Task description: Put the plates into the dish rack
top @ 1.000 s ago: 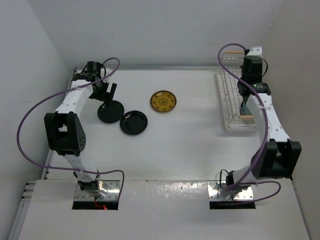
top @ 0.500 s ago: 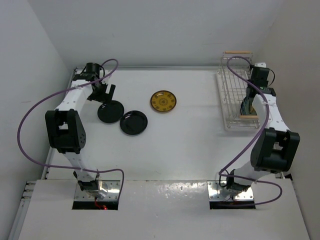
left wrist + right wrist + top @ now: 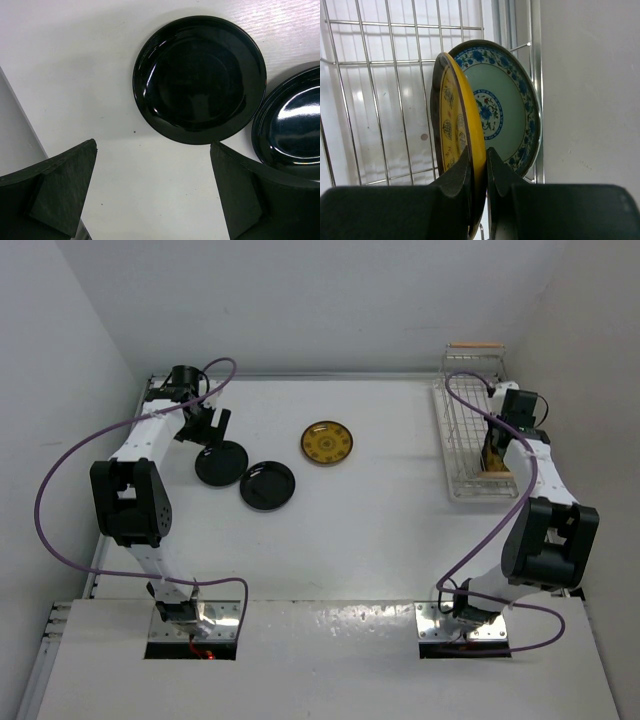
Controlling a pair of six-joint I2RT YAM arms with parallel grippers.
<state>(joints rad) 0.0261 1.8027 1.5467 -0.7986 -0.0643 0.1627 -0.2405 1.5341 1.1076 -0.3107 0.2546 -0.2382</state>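
Right gripper (image 3: pixel 479 159) pinches mustard-yellow plate (image 3: pixel 464 125), upright in white wire dish rack (image 3: pixel 380 75); pale blue-green plate (image 3: pixel 509 105) stands just behind. Left gripper (image 3: pixel 152 150) gapes wide over glossy black plate (image 3: pixel 200 80).

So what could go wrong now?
The right gripper pinches the yellow plate upright by its rim, close to the blue-green plate in the dish rack; let go badly, it might tip and knock that one. The open left gripper hangs over a black plate with another black plate right beside it, so a finger could bump the neighbour.
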